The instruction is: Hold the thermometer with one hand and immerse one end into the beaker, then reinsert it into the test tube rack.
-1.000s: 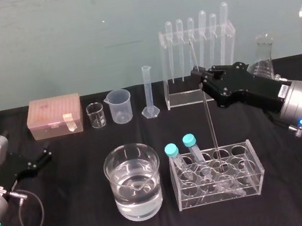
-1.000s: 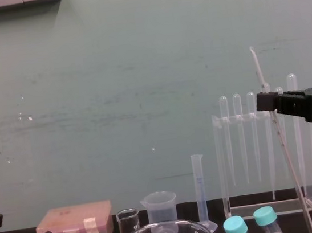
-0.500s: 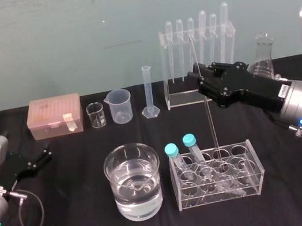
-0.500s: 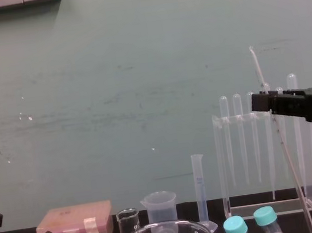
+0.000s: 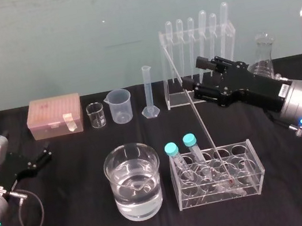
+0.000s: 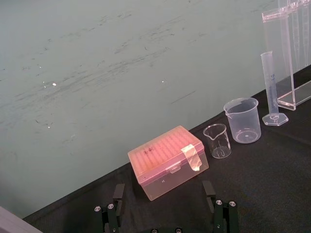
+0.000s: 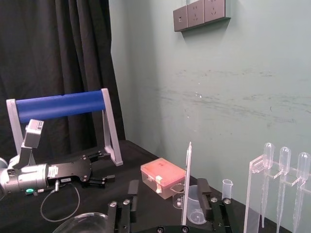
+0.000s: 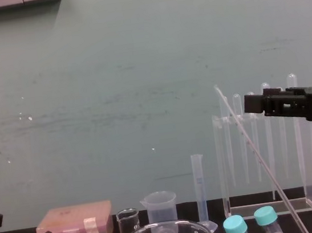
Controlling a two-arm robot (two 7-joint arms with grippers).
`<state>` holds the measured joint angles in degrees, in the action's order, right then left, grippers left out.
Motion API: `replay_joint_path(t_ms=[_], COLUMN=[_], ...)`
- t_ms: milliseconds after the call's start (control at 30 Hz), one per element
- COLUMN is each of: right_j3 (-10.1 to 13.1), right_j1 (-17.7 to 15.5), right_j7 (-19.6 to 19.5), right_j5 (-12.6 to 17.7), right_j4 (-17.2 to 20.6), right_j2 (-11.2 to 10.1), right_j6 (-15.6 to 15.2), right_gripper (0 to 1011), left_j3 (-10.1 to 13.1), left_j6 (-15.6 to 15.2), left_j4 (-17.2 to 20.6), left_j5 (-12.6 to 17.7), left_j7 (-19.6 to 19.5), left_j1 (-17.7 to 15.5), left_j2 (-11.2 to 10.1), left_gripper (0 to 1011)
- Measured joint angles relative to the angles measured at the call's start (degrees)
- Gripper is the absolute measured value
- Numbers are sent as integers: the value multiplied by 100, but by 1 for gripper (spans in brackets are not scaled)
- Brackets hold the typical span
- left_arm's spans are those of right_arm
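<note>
Head view: right gripper (image 5: 192, 75) released, left gripper (image 5: 45, 154) parked open; long thin glass thermometer (image 5: 204, 127) leans in clear rack (image 5: 252, 186). I judge it fragile: grip mid-shaft.

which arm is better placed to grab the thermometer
Right. The right gripper is open beside the thermometer leaning in the test tube rack; the left gripper sits far off on the left.

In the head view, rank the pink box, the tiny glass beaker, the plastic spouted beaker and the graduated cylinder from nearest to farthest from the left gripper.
From the left gripper, low on the robot's left:
1. pink box, just behind it.
2. tiny glass beaker, right of the box.
3. plastic spouted beaker, next along the row.
4. graduated cylinder, farthest right.
</note>
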<state>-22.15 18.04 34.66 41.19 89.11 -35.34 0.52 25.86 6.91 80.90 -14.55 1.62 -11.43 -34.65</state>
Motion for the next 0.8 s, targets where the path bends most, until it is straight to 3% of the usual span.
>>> replay_joint_path(t_ms=[233,433,533,633,800], right_j3=[0,280,611,939,1038], right_j1=[0,-92,-255,-534,-814], right_j7=[-1,-350,-865,-1707,-2398], right_j5=[0,40,-34,-362,-732], right_j4=[0,130,247,308,233], right_j2=[0,95,158,201,208], right_j6=[0,163,315,377,133], right_gripper=[957,1003,1003,1003,1003], left_j3=[0,0,0,0,0], left_j6=[0,0,0,0,0], left_j4=[0,0,0,0,0], left_j5=[0,0,0,0,0], left_j7=[0,0,0,0,0], left_j1=[0,0,0,0,0], left_j2=[0,0,0,0,0], left_gripper=[1008,1008,1008,1008,1008])
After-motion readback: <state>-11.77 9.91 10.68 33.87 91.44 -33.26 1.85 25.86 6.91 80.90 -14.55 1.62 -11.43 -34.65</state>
